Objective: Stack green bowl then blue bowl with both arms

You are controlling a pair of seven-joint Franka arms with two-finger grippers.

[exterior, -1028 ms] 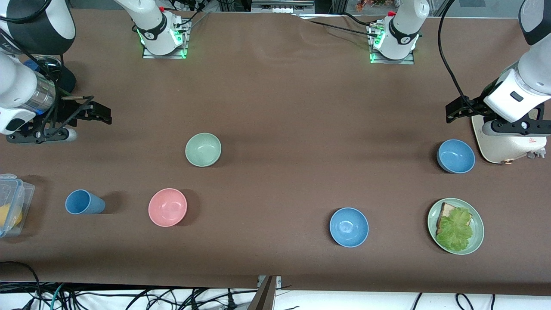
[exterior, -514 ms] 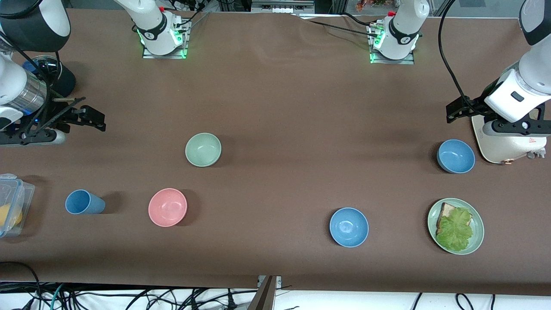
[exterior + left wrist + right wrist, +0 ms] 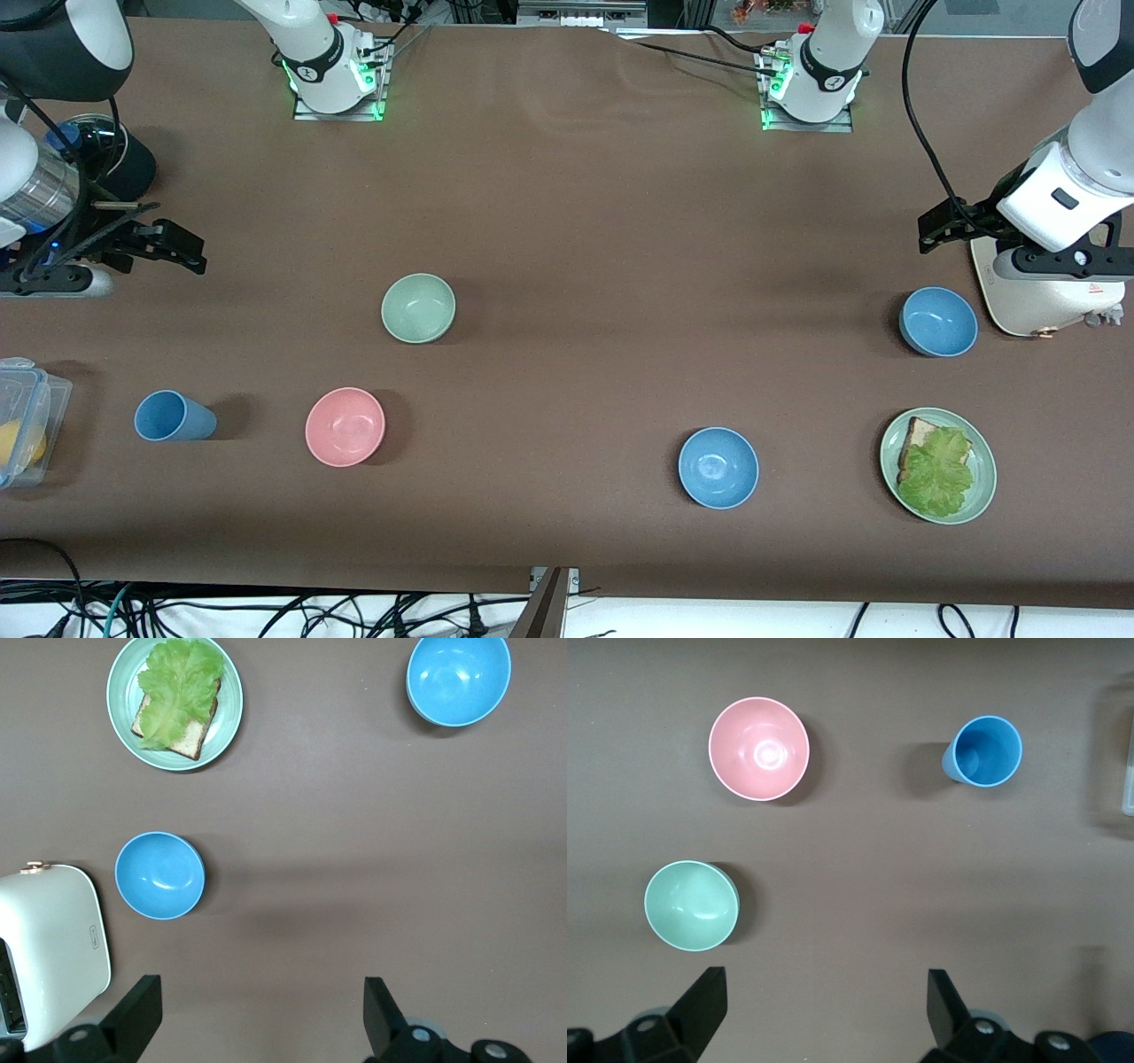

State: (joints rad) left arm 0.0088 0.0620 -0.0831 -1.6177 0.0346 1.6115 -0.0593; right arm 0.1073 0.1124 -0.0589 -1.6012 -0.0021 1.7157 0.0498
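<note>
Shifted since the earlier frames: right gripper [image 3: 164, 244], drawn back toward the right arm's end of the table, fingers [image 3: 700, 1005] spread wide, holding nothing, hanging over bare cloth. All else unmoved.

Then, from that end across: clear lidded container [image 3: 22, 421] at the table edge; blue cup [image 3: 173, 416] upright, mouth up; pink bowl [image 3: 345, 426]; green bowl [image 3: 418, 307], upright, mouth up, round with no long axis, farther from the front camera than the pink bowl and apart from it.

Blue bowl [image 3: 718, 467] upright, near the front edge. Second blue bowl [image 3: 938, 321] beside a white toaster [image 3: 1045, 292]. Green plate [image 3: 983, 496] with bread and lettuce nearer the camera.

Left gripper [image 3: 952, 226] waiting over the toaster's end, fingers [image 3: 137, 1010] spread, empty.

Brown cloth table [image 3: 576, 221]; cables below its front edge.
</note>
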